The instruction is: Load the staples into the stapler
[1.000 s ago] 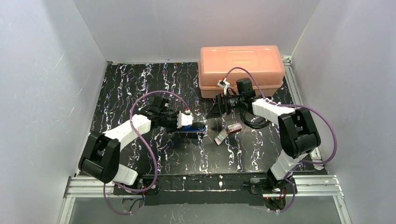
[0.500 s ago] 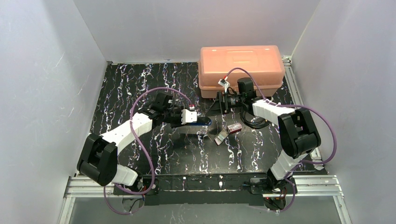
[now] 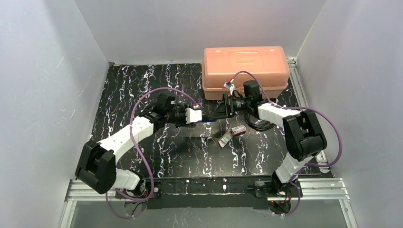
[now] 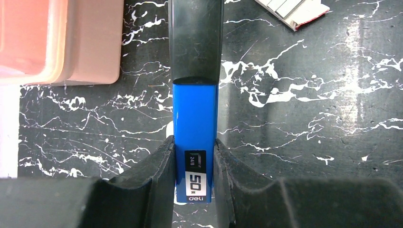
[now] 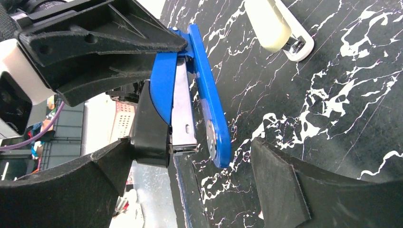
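The left gripper (image 4: 194, 164) clamps the blue stapler (image 4: 195, 114) by one end. Its long axis points right, between the right gripper's (image 5: 199, 185) wide-spread fingers. The staples (image 3: 224, 139) lie just near of that gripper.

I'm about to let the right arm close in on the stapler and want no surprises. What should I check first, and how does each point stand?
1. Hold: the left gripper jaws clamp the stapler: ok.
2. Approach: the right gripper jaws are open, one either side of the stapler's front end: ok.
3. Top cover raised for loading: not ok, it lies shut.
4. Supply: the staples lie uncovered: ok.
5. Strip held ready: not ok, neither gripper has one.
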Controlling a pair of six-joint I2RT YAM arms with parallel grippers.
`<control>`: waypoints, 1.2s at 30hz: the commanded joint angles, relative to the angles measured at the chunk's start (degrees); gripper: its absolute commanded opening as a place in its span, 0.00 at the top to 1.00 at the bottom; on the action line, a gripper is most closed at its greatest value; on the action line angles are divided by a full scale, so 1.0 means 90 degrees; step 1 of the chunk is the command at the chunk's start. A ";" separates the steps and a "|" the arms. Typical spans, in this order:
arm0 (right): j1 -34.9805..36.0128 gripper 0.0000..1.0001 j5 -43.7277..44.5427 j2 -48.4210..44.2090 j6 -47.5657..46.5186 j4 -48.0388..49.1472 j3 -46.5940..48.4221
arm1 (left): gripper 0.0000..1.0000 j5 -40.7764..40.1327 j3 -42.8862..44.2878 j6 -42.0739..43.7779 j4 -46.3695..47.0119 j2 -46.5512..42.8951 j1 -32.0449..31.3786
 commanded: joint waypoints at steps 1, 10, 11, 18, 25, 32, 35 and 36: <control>-0.0029 0.01 -0.0214 -0.0246 0.0287 0.0555 -0.0189 | 1.00 0.0010 0.0234 -0.0164 0.0532 -0.0346 -0.0036; -0.0029 0.02 -0.0208 -0.0353 0.0725 0.0997 -0.0371 | 1.00 -0.0442 0.0064 -0.0059 0.0986 -0.0308 -0.0330; -0.0030 0.02 -0.0210 -0.0365 0.0777 0.1051 -0.0401 | 1.00 -0.0490 0.0036 -0.0073 0.1131 -0.0293 -0.0366; -0.0025 0.12 -0.0271 -0.0375 0.1096 0.1450 -0.0541 | 1.00 -0.0618 -0.0012 -0.0062 0.1331 -0.0204 -0.0565; -0.0015 0.18 -0.0303 -0.0408 0.1171 0.1557 -0.0568 | 1.00 -0.0588 -0.0099 0.0063 0.1348 -0.0164 -0.0651; -0.0016 0.21 -0.0300 -0.0357 0.1181 0.1578 -0.0547 | 1.00 -0.0589 -0.0138 0.0106 0.1360 -0.0125 -0.0708; -0.0012 0.30 -0.0275 -0.0337 0.1177 0.1613 -0.0578 | 1.00 -0.0611 -0.0149 0.0139 0.1380 -0.0098 -0.0721; -0.0014 0.36 -0.0274 -0.0337 0.1167 0.1636 -0.0588 | 1.00 -0.0622 -0.0141 0.0130 0.1380 -0.0090 -0.0719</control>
